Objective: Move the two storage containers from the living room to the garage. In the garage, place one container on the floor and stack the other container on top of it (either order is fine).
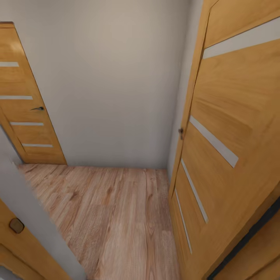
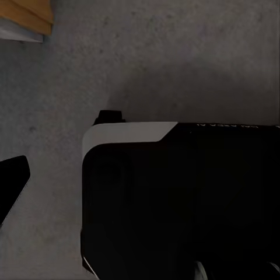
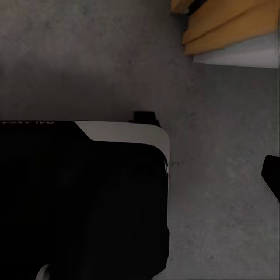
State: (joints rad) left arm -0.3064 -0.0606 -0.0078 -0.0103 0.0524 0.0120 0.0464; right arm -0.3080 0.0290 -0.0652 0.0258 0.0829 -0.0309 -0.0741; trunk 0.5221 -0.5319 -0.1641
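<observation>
Facing a plain grey-white wall (image 1: 116, 85) across a short patch of light wood plank floor (image 1: 116, 217). Hemmed in by an open wooden door (image 1: 229, 147) close on the right and a grey wall edge (image 1: 35, 217) near left; closed wooden door (image 1: 27, 112) far left. Open room only straight ahead, narrow. Under both wrists, dark speckled concrete floor (image 2: 175, 64) beside the black-and-white robot base (image 3: 87, 198). Cannot tell the fingers' spread on either side. No sign of storage containers here.
</observation>
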